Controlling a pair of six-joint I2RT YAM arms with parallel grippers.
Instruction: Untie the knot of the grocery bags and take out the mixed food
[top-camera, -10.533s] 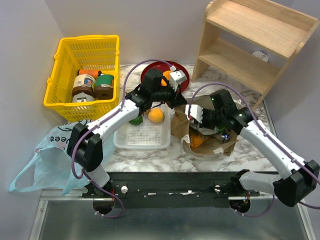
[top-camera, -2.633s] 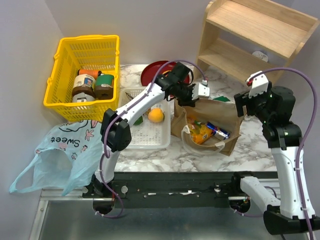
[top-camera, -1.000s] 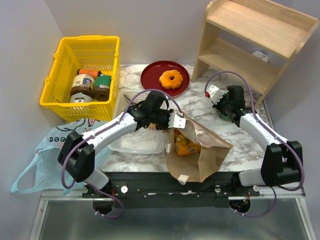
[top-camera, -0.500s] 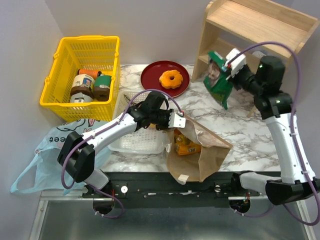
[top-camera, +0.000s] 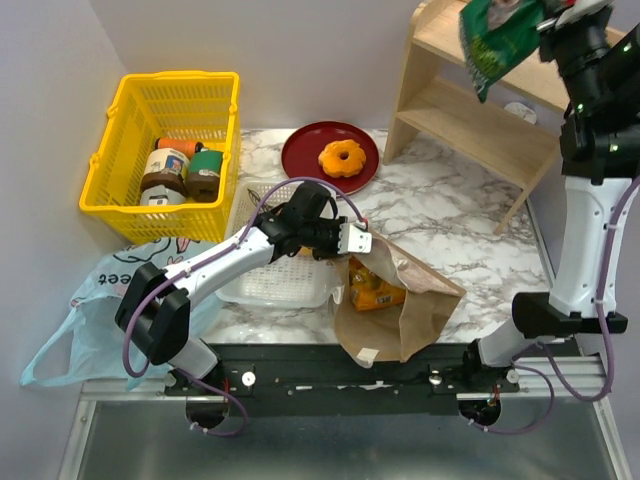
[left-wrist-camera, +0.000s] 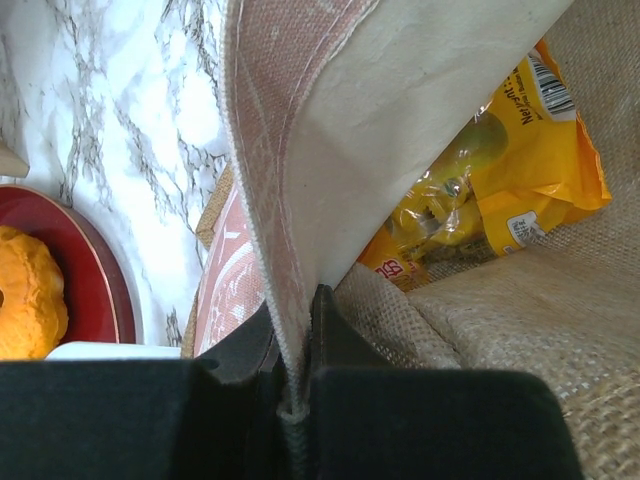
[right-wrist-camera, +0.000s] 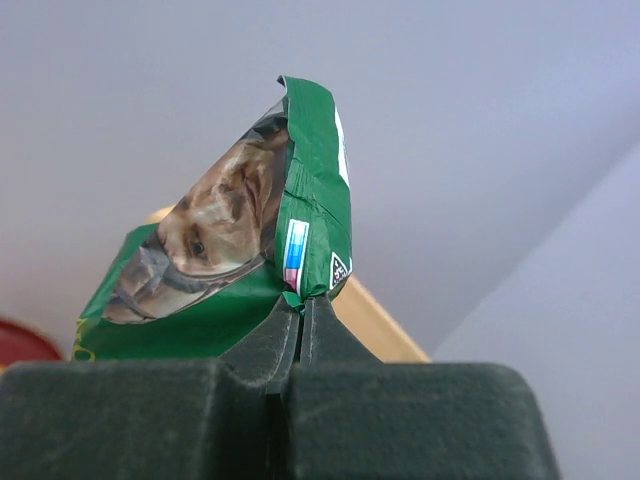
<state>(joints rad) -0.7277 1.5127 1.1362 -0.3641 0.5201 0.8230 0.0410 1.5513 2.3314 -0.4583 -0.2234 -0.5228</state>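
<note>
Since half a second ago the right arm has swung up and back: the green crisp bag (top-camera: 500, 40) is now high over the wooden shelf (top-camera: 480, 130), near the top edge of the top view. The right hand (top-camera: 545, 14) is pinched tight on the bag's crimped edge (right-wrist-camera: 300, 310). The bag is glossy, crumpled foil with a printed picture.

The left arm has not shifted. The left hand (top-camera: 355, 240) is clamped on the rim of the brown cloth bag (top-camera: 400, 300), fingers closed over the edge (left-wrist-camera: 295, 330). The bag lies tipped on the marble-pattern desk (top-camera: 450, 220), mouth toward the arm. Its inside looks coarse and woven from the left wrist view. The yellow-orange snack packet (top-camera: 372, 290) sits in the mouth, shiny and wrinkled (left-wrist-camera: 500, 170).

The orange-glazed doughnut (top-camera: 343, 157) rests on a round red plate (top-camera: 305, 150). A white ribbed tray (top-camera: 270, 285) lies under the left arm. A yellow mesh basket (top-camera: 110, 190) holds jars (top-camera: 190, 170). The light-blue plastic bag (top-camera: 90, 320) hangs limp off the desk's left corner.
</note>
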